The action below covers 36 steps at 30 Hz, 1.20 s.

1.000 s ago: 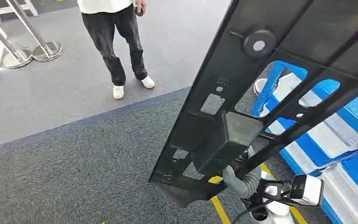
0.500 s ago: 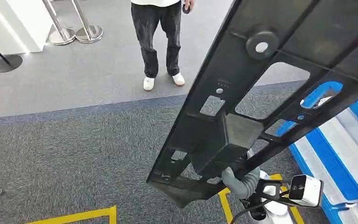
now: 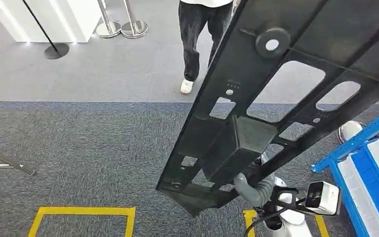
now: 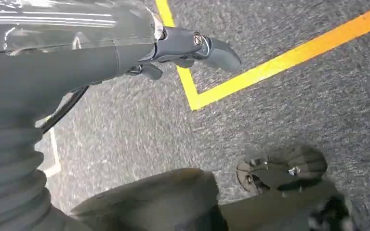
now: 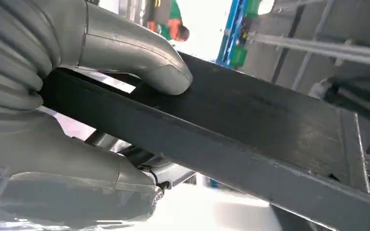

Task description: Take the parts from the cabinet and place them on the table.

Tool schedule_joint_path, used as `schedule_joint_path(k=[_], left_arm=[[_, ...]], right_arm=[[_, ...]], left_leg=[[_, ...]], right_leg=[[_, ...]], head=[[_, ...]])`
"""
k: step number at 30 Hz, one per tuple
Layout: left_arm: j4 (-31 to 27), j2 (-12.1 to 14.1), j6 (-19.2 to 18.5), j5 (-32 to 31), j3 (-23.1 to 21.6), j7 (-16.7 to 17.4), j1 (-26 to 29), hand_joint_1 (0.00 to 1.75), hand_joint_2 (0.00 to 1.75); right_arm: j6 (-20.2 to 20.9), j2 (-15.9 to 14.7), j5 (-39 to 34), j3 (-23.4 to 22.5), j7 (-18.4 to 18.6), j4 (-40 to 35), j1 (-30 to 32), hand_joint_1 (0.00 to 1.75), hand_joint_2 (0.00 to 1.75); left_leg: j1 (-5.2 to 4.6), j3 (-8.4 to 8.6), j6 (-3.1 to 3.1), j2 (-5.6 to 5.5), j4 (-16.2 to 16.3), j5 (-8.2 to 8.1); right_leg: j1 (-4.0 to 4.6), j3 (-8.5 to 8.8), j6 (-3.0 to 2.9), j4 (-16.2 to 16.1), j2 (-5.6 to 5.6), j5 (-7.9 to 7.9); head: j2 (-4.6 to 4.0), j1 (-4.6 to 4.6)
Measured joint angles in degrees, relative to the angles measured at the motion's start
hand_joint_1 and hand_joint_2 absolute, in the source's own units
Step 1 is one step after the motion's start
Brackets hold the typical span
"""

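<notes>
Grey carpet (image 3: 89, 148) with yellow floor tape (image 3: 81, 213); a person's legs (image 3: 197, 34) stand beyond the panel. Long black panel (image 3: 276, 98), held up above the carpet, no bench visible. Right hand (image 5: 101, 110) clamps one edge rail, thumb on top. Left hand (image 4: 192, 48) hangs holding nothing, fingers apart. Panel judged stiff, light plastic, awkwardly long: a grip near its boxy middle would balance better.
</notes>
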Motion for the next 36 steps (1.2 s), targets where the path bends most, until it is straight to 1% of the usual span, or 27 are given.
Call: schedule_joint_path(k=[2, 3, 4, 5, 7, 8, 9, 13, 14, 15, 16, 18, 19, 20, 21, 22, 23, 24, 25, 27, 28, 29, 30, 31, 33, 34, 36], left_arm=[[0.0, 0.0, 0.0, 0.02, 0.02, -0.07, -0.5, 0.0, 1.75], [0.0, 0.0, -0.02, 0.07, 0.0, -0.09, -0.81, 0.0, 1.75], [0.0, 0.0, -0.09, 0.09, 0.0, -0.09, -0.94, 0.0, 1.75], [0.0, 0.0, -0.09, 0.07, 0.0, -0.09, -0.86, 0.0, 1.75], [0.0, 0.02, -0.09, -0.09, 0.0, 0.0, -0.38, 0.0, 1.75], [0.0, 0.09, -0.07, -0.09, 0.0, 0.0, -0.05, 0.0, 1.75], [0.0, 0.15, 0.0, -0.09, 0.0, 0.02, 0.18, 0.0, 1.75], [0.0, 0.33, 0.04, -0.11, 0.02, -0.13, 0.48, 0.0, 1.75], [0.0, 0.28, 0.04, -0.11, 0.02, -0.18, 0.56, 0.0, 1.75], [0.0, 0.31, 0.07, -0.11, 0.02, -0.22, 0.45, 0.0, 1.75], [0.0, 0.33, 0.07, -0.26, 0.02, -0.2, 0.37, 0.0, 1.75], [0.0, 0.31, 0.07, -0.28, 0.02, -0.2, 0.35, 0.0, 1.75], [0.0, 0.31, 0.04, -0.28, 0.02, -0.2, 0.32, 0.0, 1.75], [0.0, 0.28, 0.04, -0.35, 0.02, -0.2, 0.28, 0.0, 1.75], [0.0, 0.28, 0.04, -0.37, 0.02, -0.2, 0.22, 0.0, 1.75], [0.0, 0.22, 0.04, -0.39, 0.02, -0.2, 0.17, 0.0, 1.75], [0.0, 0.09, 0.04, -0.42, 0.02, -0.2, 0.12, 0.0, 1.75], [0.0, 0.04, 0.02, -0.44, 0.02, -0.2, 0.08, 0.0, 1.75], [0.0, 0.02, -0.02, -0.48, 0.02, -0.13, -0.12, 0.0, 1.75], [0.0, 0.02, -0.02, -0.5, 0.02, -0.15, -0.11, 0.0, 1.75], [0.0, 0.02, 0.0, -0.5, 0.02, -0.15, -0.11, 0.0, 1.75], [0.0, 0.15, 0.0, -0.5, 0.02, -0.13, -0.11, 0.0, 1.75], [0.0, 0.13, 0.0, -0.61, 0.0, 0.0, 0.06, 0.0, 1.75], [0.0, 0.15, 0.0, -0.61, 0.02, 0.02, 0.11, 0.0, 1.75], [0.0, 0.15, -0.07, -0.55, 0.0, 0.0, -0.57, 0.0, 1.75], [0.0, 0.15, -0.15, -0.48, 0.0, -0.02, -0.77, 0.0, 1.75], [0.0, 0.15, -0.28, -0.42, 0.0, -0.04, -0.69, 0.0, 1.75]], right_arm=[[0.24, -0.07, 0.02, 0.02, 0.02, 0.02, -0.07, 1.75, 1.75], [0.29, -0.07, 0.02, 0.02, 0.02, 0.02, -0.17, 1.75, 1.75], [0.4, -0.09, 0.02, 0.09, 0.07, 0.07, -0.29, 1.75, 1.75], [0.48, -0.09, 0.0, 0.18, 0.07, 0.13, -0.43, 1.75, 1.75], [0.48, -0.11, -0.26, 0.33, 0.07, 0.13, -0.73, 1.75, 1.75], [0.42, -0.11, -0.31, 0.42, 0.05, 0.13, -0.83, 1.75, 1.75], [0.37, -0.11, -0.33, 0.44, 0.04, 0.13, -0.8, 1.75, 1.75], [0.39, -0.2, -0.33, 0.79, -0.02, 0.15, -0.79, 1.75, 1.75], [0.39, -0.22, -0.33, 0.83, -0.04, 0.13, -0.85, 1.75, 1.75], [0.39, -0.24, -0.35, 0.88, -0.09, 0.13, -0.82, 1.75, 1.75], [0.46, -0.28, -0.41, 0.9, -0.13, 0.15, -0.74, 1.75, 1.75], [0.48, -0.7, -0.44, 0.9, -0.11, 0.22, -0.59, 1.75, 1.75], [0.48, -0.87, -0.44, 0.9, -0.11, 0.37, -0.59, 1.75, 1.75], [0.48, -0.98, -0.46, 0.9, -0.11, 0.5, -0.61, 1.75, 1.75], [0.46, -1.05, -0.5, 0.9, -0.13, 0.55, -0.65, 1.75, 1.75], [0.44, -1.09, -0.52, 0.9, -0.13, 0.55, -0.75, 1.75, 1.75], [0.37, -1.14, -0.52, 0.9, -0.13, 0.55, -0.82, 1.75, 1.75], [0.31, -1.18, -0.55, 0.9, -0.13, 0.59, -0.86, 1.75, 1.75], [0.26, -1.2, -0.57, 0.9, -0.19, 0.59, -0.77, 1.75, 1.75], [0.02, -1.31, -0.52, 0.92, -0.2, 0.61, -0.69, 1.75, 1.75], [-0.11, -1.31, -0.52, 0.92, -0.2, 0.61, -0.76, 1.75, 1.75], [-0.17, -1.31, -0.52, 0.94, -0.24, 0.61, -0.81, 1.75, 1.75], [-0.24, -1.33, -0.5, 0.96, -0.22, 0.59, -0.86, 1.75, 1.75], [-0.3, -1.33, -0.5, 1.01, -0.28, 0.59, -0.84, 1.75, 1.75], [-0.35, -1.44, -0.48, 1.01, -0.28, 0.61, -0.58, 1.75, 1.75], [-0.28, -1.44, -0.48, 1.09, -0.28, 0.61, -0.47, 1.75, 1.75], [-0.09, -1.44, -0.46, 1.33, -0.26, 0.61, -0.4, 1.75, 1.75]], left_leg=[[0.11, -4.02, -0.3, 2.0, 8.54, -4.25], [0.2, -5.84, -0.43, 2.33, 12.43, -5.59], [0.3, -6.42, -0.5, 2.54, 13.89, -5.52], [0.36, -5.49, -0.48, 2.69, 12.29, -4.11], [0.39, -0.56, -0.21, 3.57, 3.09, 0.78], [0.25, 2.11, 0.12, 5.63, -2.2, 2.79], [-0.55, 2.82, 0.35, 7.87, -3.41, 1.61], [-0.69, 2.26, 1.71, 5.17, -4.46, 2.09], [-0.22, 2.67, 2.11, 4.63, -4.9, 2.47], [-0.22, 2.66, 2.36, 4.05, -4.95, 2.56], [-0.19, 2.62, 2.5, 3.4, -4.95, 2.65], [-0.25, 2.5, 2.67, 2.05, -4.88, 2.67], [-0.25, 2.49, 2.69, 1.25, -4.81, 2.68], [-0.24, 2.56, 2.68, 0.36, -4.73, 2.68], [-0.19, 2.64, 2.61, -0.54, -4.62, 2.63], [-0.16, 2.77, 2.46, -1.45, -4.47, 2.53], [-0.1, 2.83, 2.24, -2.25, -4.22, 2.37], [-0.16, 2.46, 1.98, -2.79, -4.03, 2.18], [-0.21, 2.07, 1.73, -3.41, -3.48, 2.06], [0.35, 1.62, 0.89, -4.56, -4.0, 2.33], [0.35, 1.47, 0.58, -5.15, -4.12, 2.41], [0.1, 1.7, 0.41, -4.79, -3.89, 2.14], [-0.13, 1.45, 0.17, -1.49, -2.72, 1.28], [-0.07, 0.12, -0.14, 0.75, 0.34, -0.61], [0.19, -3.92, -0.66, 2.06, 8.99, -4.64], [0.3, -5.28, -0.81, 2.29, 12.0, -5.42], [0.43, -4.1, -0.84, 2.73, 10.0, -3.15]], right_leg=[[0.38, 0.08, -0.22, 0.01, -1.83, -0.17], [0.47, 0.04, -0.28, 0.03, -2.85, -0.24], [0.54, 0.08, -0.25, 0.03, -3.71, -0.33], [0.56, 0.19, -0.22, 0.04, -4.53, -0.45], [0.56, 0.67, -0.02, 0.05, -5.76, -0.75], [0.6, 1.02, 0.15, 0.05, -6.29, -0.94], [0.97, 1.07, 0.46, 0.04, -6.77, -1.03], [1.06, 1.12, 1.54, 0.17, -9.53, -1.2], [0.66, 1.02, 2.08, 0.61, -7.48, -1.79], [0.42, 0.15, 2.14, 2.68, -4.21, -3.21], [0.37, -2.01, 2.17, 7.08, -2.42, -5.63], [0.44, -6.85, 2.35, 16.37, -1.54, -9.08], [0.45, -8.24, 2.37, 18.63, -1.48, -9.12], [0.43, -8.23, 2.33, 17.95, -1.45, -7.73], [0.36, -6.9, 2.24, 14.63, -1.39, -5.2], [0.27, -4.62, 2.12, 9.44, -1.01, -2.15], [0.09, -2.2, 2.02, 4.03, 0.43, 0.56], [-0.11, -1.11, 1.93, 1.91, 3.48, 0.02], [-0.24, -1.13, 2.02, 0.85, 3.76, -0.08], [0.34, -1.15, 1.48, 1.14, 2.59, -0.21], [0.19, -0.96, 1.16, 0.84, 1.93, -0.09], [-0.21, -0.67, 0.81, 0.27, 1.11, 0.09], [-0.08, -0.31, 0.58, 0.01, 0.5, 0.09], [0.04, -0.13, 0.24, -0.05, -0.25, -0.04], [0.38, 0.0, -0.13, -0.03, -2.3, -0.3], [0.47, 0.01, -0.18, -0.02, -3.23, -0.41], [0.52, 0.2, -0.13, -0.01, -4.8, -0.62]], head=[[0.0, 0.0], [0.0, 0.0], [0.0, 0.0], [0.0, 0.0], [0.0, 0.0], [0.0, 0.0], [0.0, 0.02], [0.0, 0.0], [0.0, 0.02], [0.0, 0.0], [0.0, 0.05], [0.0, 0.04], [0.0, 0.04], [0.0, 0.04], [0.0, 0.04], [0.0, 0.04], [0.0, 0.04], [0.0, 0.07], [0.0, 0.04], [0.0, 0.07], [0.0, 0.04], [0.0, 0.04], [0.0, 0.04], [0.0, 0.04], [0.0, 0.02], [0.0, 0.02], [0.0, 0.02]])
